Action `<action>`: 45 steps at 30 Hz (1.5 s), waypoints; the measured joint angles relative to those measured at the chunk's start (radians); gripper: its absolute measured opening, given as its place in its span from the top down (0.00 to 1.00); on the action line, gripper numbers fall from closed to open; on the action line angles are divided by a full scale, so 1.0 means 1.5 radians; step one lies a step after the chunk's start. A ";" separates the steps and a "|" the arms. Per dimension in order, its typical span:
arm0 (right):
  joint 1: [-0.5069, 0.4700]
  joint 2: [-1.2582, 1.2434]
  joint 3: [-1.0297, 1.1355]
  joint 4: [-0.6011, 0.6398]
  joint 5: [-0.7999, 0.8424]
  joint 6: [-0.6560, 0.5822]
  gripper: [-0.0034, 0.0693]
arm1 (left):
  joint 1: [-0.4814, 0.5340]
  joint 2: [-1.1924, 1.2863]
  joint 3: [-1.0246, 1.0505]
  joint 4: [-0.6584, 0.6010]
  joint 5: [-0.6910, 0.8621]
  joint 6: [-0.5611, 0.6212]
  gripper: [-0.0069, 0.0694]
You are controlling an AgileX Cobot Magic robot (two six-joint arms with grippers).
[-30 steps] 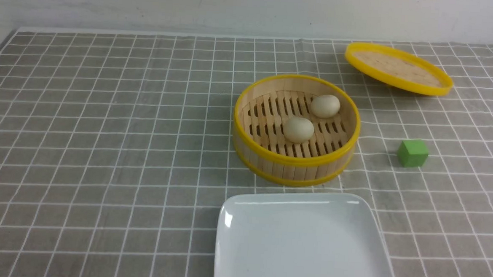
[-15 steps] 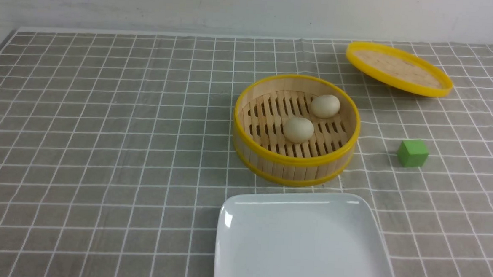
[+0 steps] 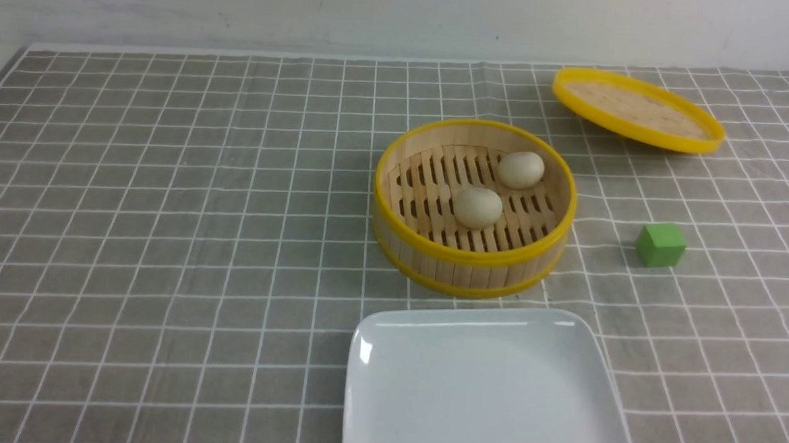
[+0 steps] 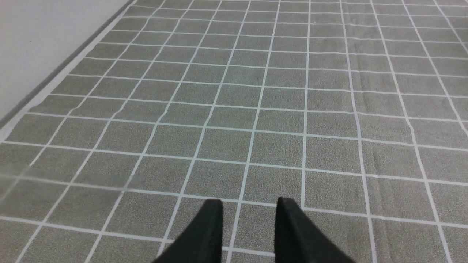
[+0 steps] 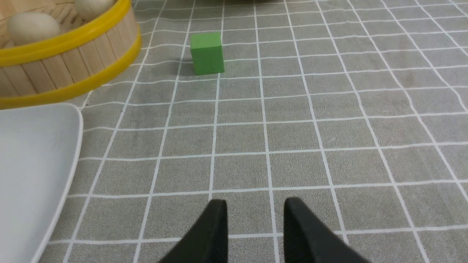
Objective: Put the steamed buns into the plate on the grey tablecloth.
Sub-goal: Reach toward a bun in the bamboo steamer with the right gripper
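Two cream steamed buns [image 3: 477, 207] [image 3: 521, 169] lie inside a round bamboo steamer basket [image 3: 468, 260] with yellow rims. The white plate [image 3: 487, 388] sits empty on the grey tablecloth [image 3: 166, 203], just in front of the basket. Neither arm shows in the front view. In the left wrist view my left gripper [image 4: 249, 201] hangs open over bare cloth, nothing between its fingers. In the right wrist view my right gripper [image 5: 256, 201] is open over cloth, to the right of the plate [image 5: 33, 164], with both buns [image 5: 33, 23] and the basket farther off.
A green cube [image 3: 660, 244] [image 5: 207, 53] stands on the cloth right of the basket. The yellow-rimmed lid [image 3: 637, 109] lies tilted at the back right. The cloth's left edge [image 4: 55, 84] and a white wall bound the scene.
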State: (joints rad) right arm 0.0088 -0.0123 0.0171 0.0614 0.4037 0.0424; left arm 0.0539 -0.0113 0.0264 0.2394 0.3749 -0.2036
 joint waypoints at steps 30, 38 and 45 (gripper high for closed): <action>0.000 0.002 -0.038 0.376 -0.074 0.121 0.70 | 0.000 0.000 0.000 0.001 0.000 0.000 0.59; 0.000 0.260 -0.314 0.200 0.014 -0.004 0.97 | 0.000 0.000 0.000 0.001 0.000 0.000 0.59; 0.000 0.577 -0.436 0.181 0.215 -0.072 0.95 | 0.000 0.000 0.000 0.001 0.000 0.000 0.59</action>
State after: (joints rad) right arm 0.0088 0.8530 -0.6363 0.3324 0.7266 -0.0653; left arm 0.0539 -0.0113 0.0264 0.2415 0.3749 -0.2036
